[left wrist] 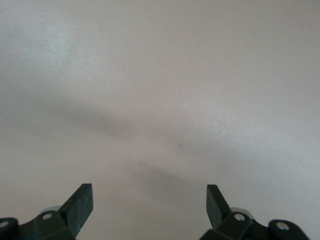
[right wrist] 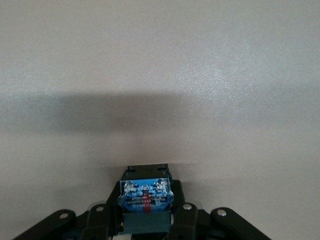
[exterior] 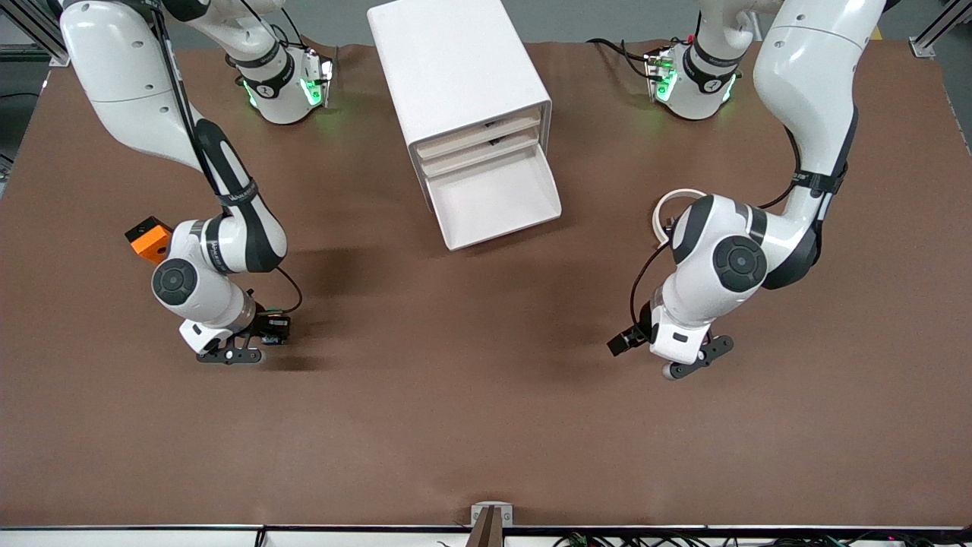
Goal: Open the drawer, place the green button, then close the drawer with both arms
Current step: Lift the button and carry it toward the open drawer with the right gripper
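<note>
- The right gripper point(exterior: 230, 355) hung low over the brown table point(exterior: 486, 425) toward the right arm's end, its two black fingers point(right wrist: 182, 220) clamped tight on the button point(right wrist: 145, 202).
- In the right wrist view the button showed as a small blue-grey body with a shiny blue printed label, pinched between the jaws; its cap could not be made out.
- The white cabinet point(exterior: 456, 68) stood mid-table, near the robots' bases, farther from the front camera than both grippers.
- Its lowest drawer point(exterior: 493, 201) was pulled out, a shallow white tray with nothing visible inside; the drawers above it sat pushed in, showing pale cream fronts.
- The left gripper point(exterior: 700, 357) hovered over bare table toward the left arm's end, jaws spread wide and holding nothing.
- The left wrist view showed its two dark fingertips point(left wrist: 80, 205) well apart with only the table surface between them.
- An orange block point(exterior: 149, 238) lay on the table beside the right arm's wrist, partly hidden by it, farther from the front camera than the right gripper.
- Both grippers were well apart from the cabinet and from each other, each casting a soft shadow on the table.
- Green lights glowed at both arm bases along the table's edge by the robots.
</note>
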